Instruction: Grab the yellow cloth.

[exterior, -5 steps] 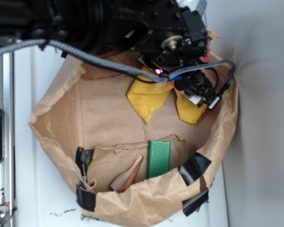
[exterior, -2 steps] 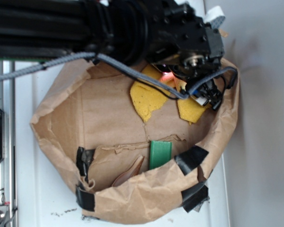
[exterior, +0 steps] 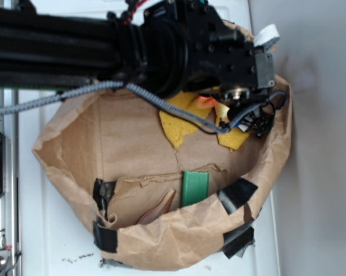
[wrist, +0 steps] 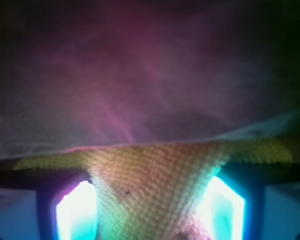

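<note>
The hand (wrist: 149, 200) is pinching a bunched fold of the yellow cloth (exterior: 181, 123) between nearly closed fingers (wrist: 75, 210). It is gripping already, seemingly; lifting it out of the paper bag (exterior: 69, 144) is remaining.

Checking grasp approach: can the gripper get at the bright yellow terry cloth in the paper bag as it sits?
Likely yes. The gripper is already down on the bright yellow terry cloth, with fabric bunched between its fingers in the wrist view. Nothing sits between them; the brown paper bag wall is close beside.
</note>
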Robot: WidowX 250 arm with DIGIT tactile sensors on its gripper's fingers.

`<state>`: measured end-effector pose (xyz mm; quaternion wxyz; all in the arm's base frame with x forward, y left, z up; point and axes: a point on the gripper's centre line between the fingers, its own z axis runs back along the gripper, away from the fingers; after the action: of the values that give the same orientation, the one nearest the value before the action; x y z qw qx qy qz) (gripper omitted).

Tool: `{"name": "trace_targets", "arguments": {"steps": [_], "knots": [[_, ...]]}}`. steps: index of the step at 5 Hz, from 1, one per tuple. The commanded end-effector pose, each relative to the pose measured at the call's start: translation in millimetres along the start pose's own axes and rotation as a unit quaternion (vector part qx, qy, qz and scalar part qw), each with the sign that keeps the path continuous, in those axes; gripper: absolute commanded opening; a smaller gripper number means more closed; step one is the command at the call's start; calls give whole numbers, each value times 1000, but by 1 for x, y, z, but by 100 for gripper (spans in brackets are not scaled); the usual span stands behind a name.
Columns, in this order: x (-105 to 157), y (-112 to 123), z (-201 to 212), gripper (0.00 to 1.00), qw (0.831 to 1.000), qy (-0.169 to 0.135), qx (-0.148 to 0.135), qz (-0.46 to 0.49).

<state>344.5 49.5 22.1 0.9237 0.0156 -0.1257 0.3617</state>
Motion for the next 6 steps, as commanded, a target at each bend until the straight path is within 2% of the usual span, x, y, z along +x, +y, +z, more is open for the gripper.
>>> {"name": "trace_targets", "arguments": {"steps": [1,4,6], "knots": [[-6,-5,4,0,999,-10,-15,-30],[-6,2,17,0,999,-10,-23,-46],[-21,32,71,0,987,28,-72,-141]]}}
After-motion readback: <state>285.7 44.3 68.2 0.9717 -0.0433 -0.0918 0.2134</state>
